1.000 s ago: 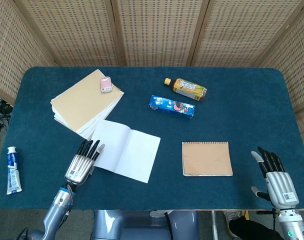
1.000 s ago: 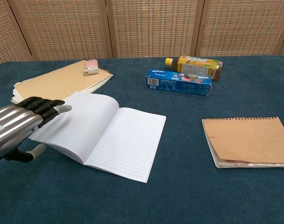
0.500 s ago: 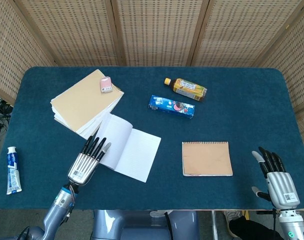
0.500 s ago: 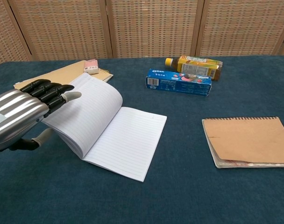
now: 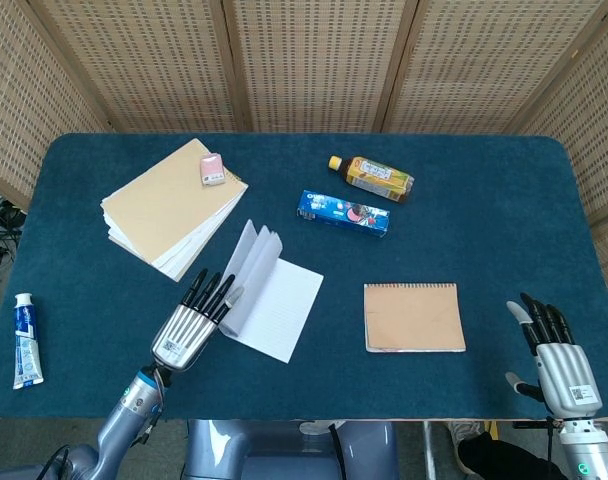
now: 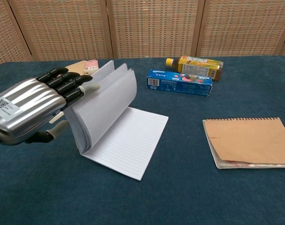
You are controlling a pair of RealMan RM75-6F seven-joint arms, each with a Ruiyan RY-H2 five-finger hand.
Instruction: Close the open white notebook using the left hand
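The white notebook (image 5: 274,300) (image 6: 126,140) lies left of the table's middle, half folded. Its left stack of lined pages (image 6: 105,103) stands nearly upright while the right page lies flat. My left hand (image 5: 194,325) (image 6: 37,108) is behind the raised pages with fingers stretched out, fingertips (image 6: 84,86) touching their back side. It grips nothing. My right hand (image 5: 556,355) rests at the table's front right corner, fingers extended and apart, holding nothing; the chest view does not show it.
A tan paper stack (image 5: 169,205) with a small pink eraser (image 5: 212,168) lies back left. A blue cookie box (image 5: 344,213) and a yellow bottle (image 5: 374,178) sit behind the notebook. A brown spiral pad (image 5: 414,317) lies to its right; a toothpaste tube (image 5: 24,340) lies far left.
My left hand has moved right and up, lifting the notebook's left pages from flat to nearly upright. The right hand has stayed put.
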